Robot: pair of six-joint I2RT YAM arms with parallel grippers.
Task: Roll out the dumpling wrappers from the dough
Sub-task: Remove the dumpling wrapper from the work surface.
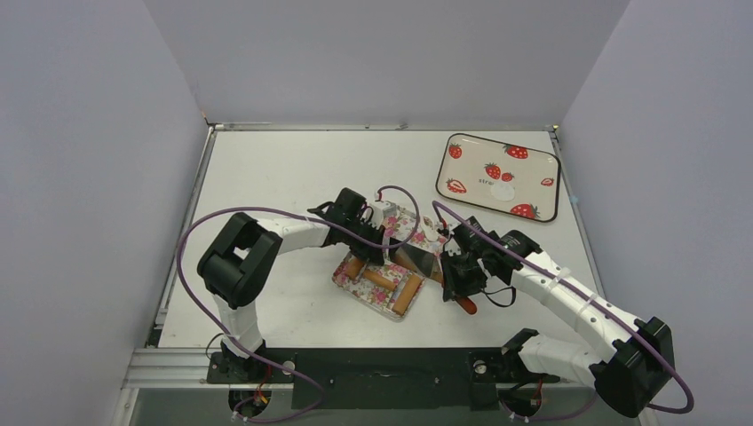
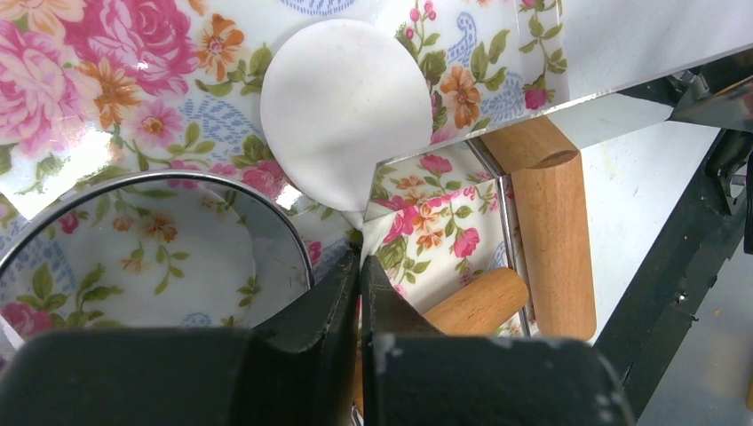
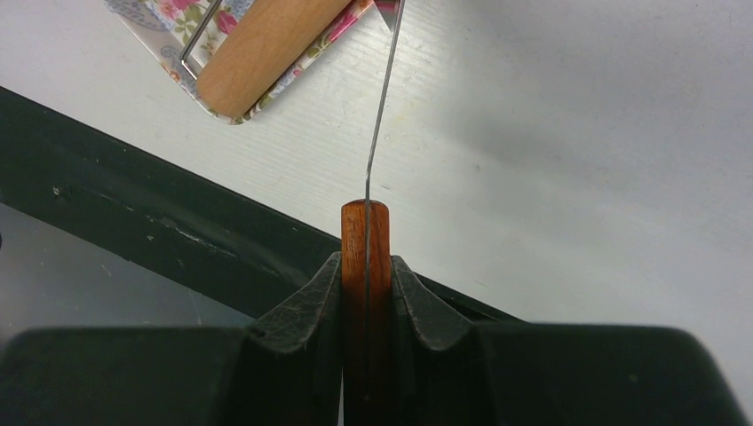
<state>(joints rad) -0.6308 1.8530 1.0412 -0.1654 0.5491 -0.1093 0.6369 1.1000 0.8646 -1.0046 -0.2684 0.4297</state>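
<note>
Nearest us from above, the left gripper [image 1: 387, 247] is over the tray [image 1: 377, 295] and the right gripper over the table beside it; one wrapper [image 1: 503, 192] lies on the plate [image 1: 533, 169]. At the left wrist, the jaws press together at another wrapper's [image 2: 342, 106] stretched edge, perhaps pinching it, beside the ring [image 2: 286, 240]. At the right wrist, the right gripper clamps the spatula [image 3: 366, 231].

Bright even light, soft shadows, mirror glare on the spatula blade [image 2: 622, 89], blurred jaws in both wrist views
</note>
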